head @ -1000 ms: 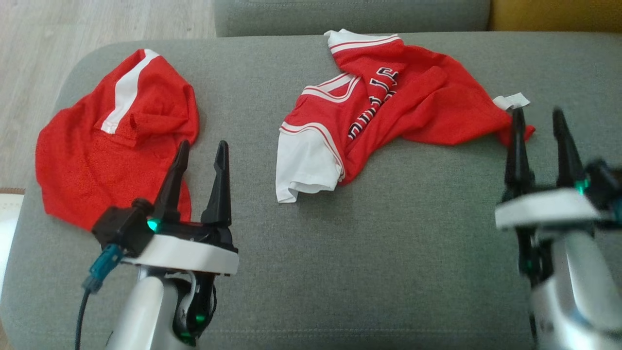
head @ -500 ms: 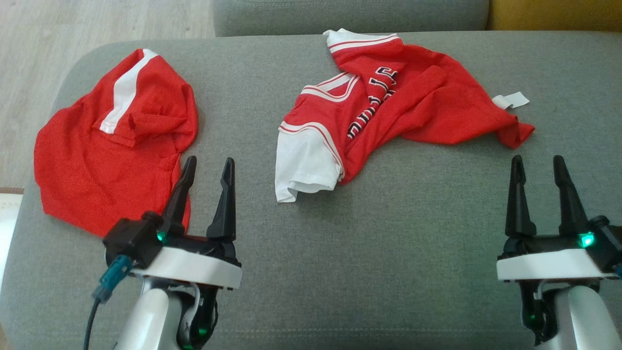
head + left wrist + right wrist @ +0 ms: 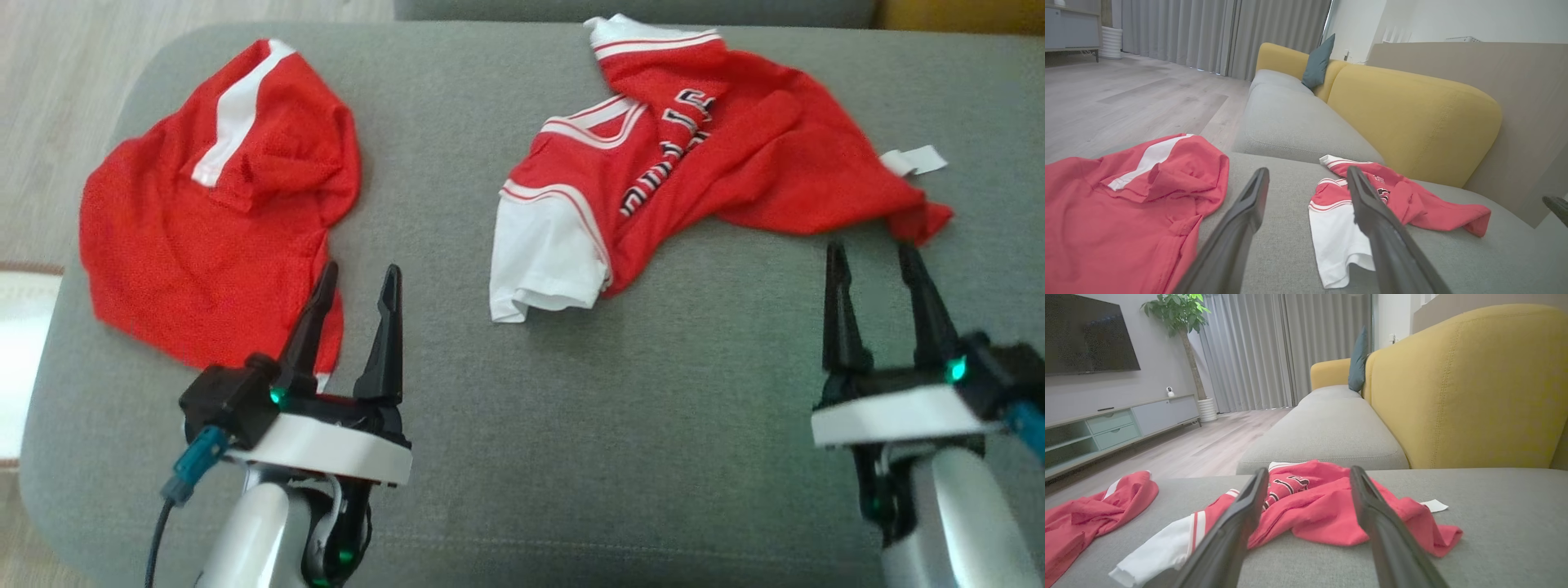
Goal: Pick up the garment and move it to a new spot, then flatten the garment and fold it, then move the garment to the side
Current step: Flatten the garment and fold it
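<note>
Crumpled red jersey (image 3: pixel 767 163) (white sleeve) on woven grey cushion (image 3: pixel 653 392); left claw (image 3: pixel 362 267), right claw (image 3: pixel 869 247) spread, empty.

Head view: set high, aimed forward and steeply down onto the grey seat cushion (image 3: pixel 653 392); moderately near, with left gripper (image 3: pixel 361 268) at lower left and right gripper (image 3: pixel 869 247) at lower right, fingers spread.

Left wrist view: set low, close above the cushion, sighted along its own fingers across the seat toward the yellow backrest (image 3: pixel 1412 114) and the curtains (image 3: pixel 1208 36).

Right wrist view: likewise low and near-level, sighted along the seat toward backrest, curtains and television (image 3: pixel 1090 332).

Shared by all three: lettered jersey (image 3: pixel 694 163) and plain red garment (image 3: pixel 204 220) on the cushion; jersey closest in the right wrist view.
</note>
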Motion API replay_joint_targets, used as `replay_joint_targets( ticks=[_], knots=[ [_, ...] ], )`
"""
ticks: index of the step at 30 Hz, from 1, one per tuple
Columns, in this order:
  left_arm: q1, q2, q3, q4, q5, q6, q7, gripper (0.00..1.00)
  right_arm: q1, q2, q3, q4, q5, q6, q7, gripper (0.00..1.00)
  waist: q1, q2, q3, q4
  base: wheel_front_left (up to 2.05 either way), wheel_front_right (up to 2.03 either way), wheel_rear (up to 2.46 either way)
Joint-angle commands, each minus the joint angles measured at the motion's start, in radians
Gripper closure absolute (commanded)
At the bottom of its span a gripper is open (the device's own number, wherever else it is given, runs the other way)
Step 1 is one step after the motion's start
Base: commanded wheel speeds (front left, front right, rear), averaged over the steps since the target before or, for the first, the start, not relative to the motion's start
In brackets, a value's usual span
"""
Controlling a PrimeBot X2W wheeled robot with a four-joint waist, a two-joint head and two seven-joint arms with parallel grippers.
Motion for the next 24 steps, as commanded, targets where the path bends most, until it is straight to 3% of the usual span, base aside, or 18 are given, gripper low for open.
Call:
replay_joint_targets(
  ticks=[1,12,16,19,24],
  knots=[
    [-0.047,0.006,0.026,-0.029,-0.009,-0.004,-0.006,0.00,-0.079,-0.003,0.016,-0.015,-0.009,0.008,0.014,0.00,0.0000,0.0000,0.022,0.024,0.00,0.00,0.00],
    [-0.092,0.006,0.007,-0.030,-0.040,-0.007,-0.006,0.00,-0.398,-0.003,-0.112,0.186,-0.068,0.008,0.180,0.00,0.0000,0.0000,0.100,0.122,0.00,0.00,0.00],
    [-0.104,0.006,-0.005,-0.030,-0.058,-0.005,-0.006,0.00,-0.525,-0.003,-0.186,0.296,-0.152,0.008,0.260,0.00,0.0000,0.0000,0.127,0.155,0.00,0.00,0.00],
    [-0.111,0.006,-0.019,-0.026,-0.067,-0.006,-0.006,0.00,-0.639,-0.003,-0.311,0.423,-0.231,0.008,0.332,0.00,0.0000,0.0000,0.147,0.186,0.00,0.00,0.00],
    [-0.120,0.006,-0.023,-0.026,-0.076,-0.005,-0.006,0.00,-0.731,-0.003,-0.439,0.534,-0.393,0.008,0.377,0.00,0.0000,0.0000,0.161,0.210,0.00,0.00,0.00]
  ],
)
